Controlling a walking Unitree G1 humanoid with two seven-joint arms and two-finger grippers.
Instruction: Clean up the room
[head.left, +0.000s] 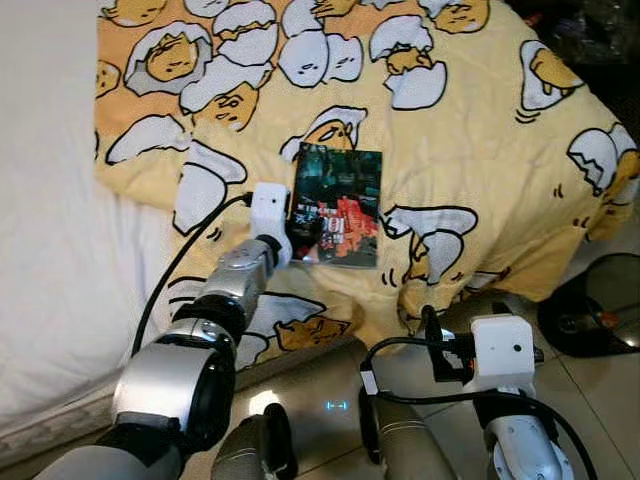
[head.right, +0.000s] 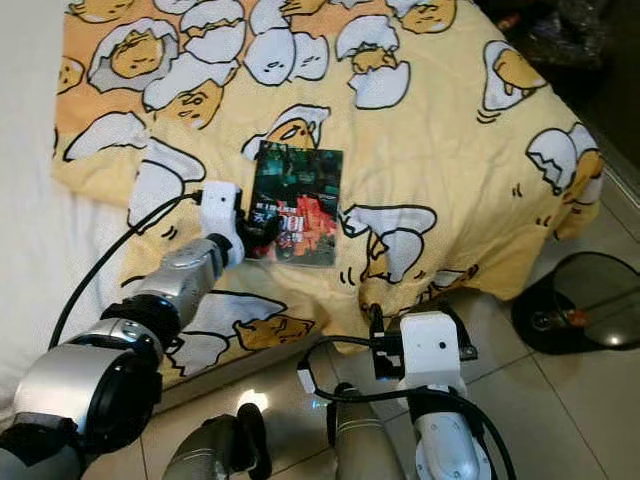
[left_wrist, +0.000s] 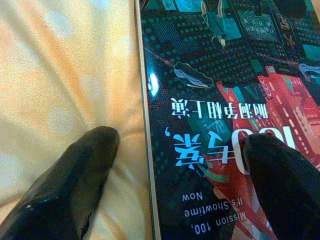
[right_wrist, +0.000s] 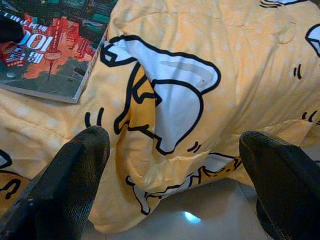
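My left claw is spread wide over the near left corner of the book. One finger rests on the glossy cover, the other presses into the quilt just outside the book's left edge, so that edge runs between them. Nothing is pinched yet; the claw straddles rather than grips.

My right claw is also wide apart and holds nothing. It hangs low beside the bed, off to the right of the left claw and nearer to me, facing the drooping edge of the quilt where it falls toward the floor.

Under the left claw lies the yellow quilt printed with cartoon egg figures, spread over the bed. To its left is bare white bedding. The tiled floor, pale and shiny, is below the quilt's hem. Far to the right of both claws a dark round object sits on the tiles; I cannot tell what it is.

The book lies flat, cover up, dark with teal and red artwork. Its long axis runs away from me, tilted slightly, and its lettering reads upside down from the left wrist.
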